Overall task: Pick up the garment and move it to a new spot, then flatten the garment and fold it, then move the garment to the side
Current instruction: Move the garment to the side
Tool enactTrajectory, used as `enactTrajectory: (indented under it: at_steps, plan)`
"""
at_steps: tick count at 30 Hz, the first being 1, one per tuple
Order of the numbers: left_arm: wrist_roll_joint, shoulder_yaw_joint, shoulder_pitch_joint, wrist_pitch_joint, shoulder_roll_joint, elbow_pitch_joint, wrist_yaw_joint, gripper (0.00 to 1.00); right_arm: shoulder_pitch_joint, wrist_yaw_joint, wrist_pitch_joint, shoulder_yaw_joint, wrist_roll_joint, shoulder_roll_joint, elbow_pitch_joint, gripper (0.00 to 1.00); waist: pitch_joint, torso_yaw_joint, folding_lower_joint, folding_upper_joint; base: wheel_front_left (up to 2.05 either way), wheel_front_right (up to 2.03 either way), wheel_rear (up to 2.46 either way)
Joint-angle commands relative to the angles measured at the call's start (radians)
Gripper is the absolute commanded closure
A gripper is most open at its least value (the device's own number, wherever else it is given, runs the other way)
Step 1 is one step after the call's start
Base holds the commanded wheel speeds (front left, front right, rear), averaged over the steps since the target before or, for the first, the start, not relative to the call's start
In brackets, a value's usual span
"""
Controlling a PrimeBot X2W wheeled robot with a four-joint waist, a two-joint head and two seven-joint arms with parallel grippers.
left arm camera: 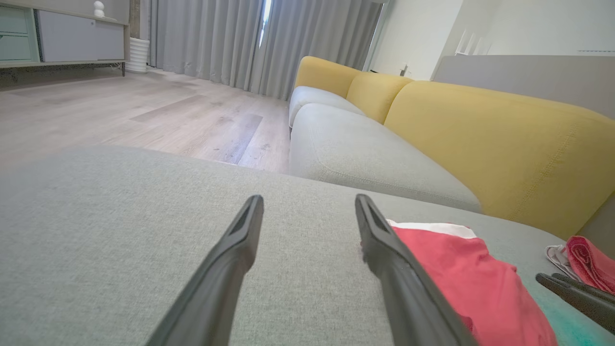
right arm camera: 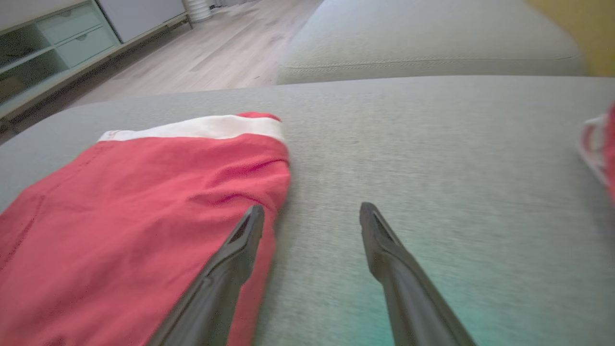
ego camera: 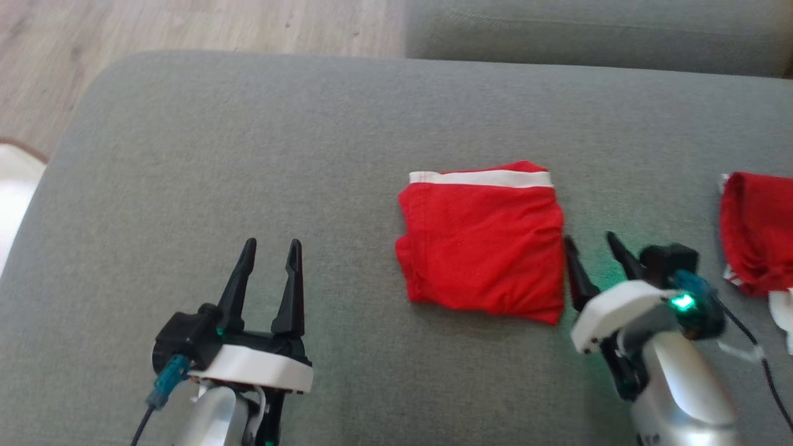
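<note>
Garment: red garment, folded, on the grey cushion.
Left gripper: fingers spread, empty, well apart.
Right gripper: fingers spread, just beside its edge.
Risk: pinching one layer only would unfold it.

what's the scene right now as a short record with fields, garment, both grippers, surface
surface: grey sofa cushion
garment: red with a white band, folded, lying flat on the cushion
left gripper: jaws open, empty, apart from the garment, to its left
right gripper: jaws open, empty, at the garment's right edge; contact unclear
other cloth: red, bunched, further right, apart from the garment
stage: folded; moving it aside likely comes next
</note>
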Motion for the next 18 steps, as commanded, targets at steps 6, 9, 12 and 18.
enactTrajectory:
  at_steps: [6, 9, 12, 18]
  plan:
    - [-0.016, 0.016, -0.052, -0.010, 0.004, -0.017, -0.006, 0.00, -0.110, -0.001, 0.029, 0.119, 0.127, -0.002, 0.059, 0.00, 0.021, 0.033, -0.0001, 0.0000, 0.00, 0.00, 0.00]
    - [-0.021, 0.010, -0.054, -0.010, 0.004, -0.017, -0.004, 0.00, -0.134, -0.001, 0.063, 0.167, 0.173, -0.002, 0.123, 0.00, 0.024, 0.039, -0.0001, 0.0000, 0.00, 0.00, 0.00]
    - [-0.024, 0.006, -0.055, -0.010, 0.004, -0.016, -0.001, 0.00, -0.153, -0.001, 0.099, 0.218, 0.200, -0.002, 0.188, 0.00, 0.023, 0.043, -0.0001, 0.0000, 0.00, 0.00, 0.00]
    - [-0.025, 0.008, -0.061, -0.010, 0.004, -0.015, 0.001, 0.00, -0.191, -0.001, 0.105, 0.316, 0.219, -0.002, 0.258, 1.00, 0.019, 0.041, -0.0001, 0.0000, 0.00, 0.00, 0.00]
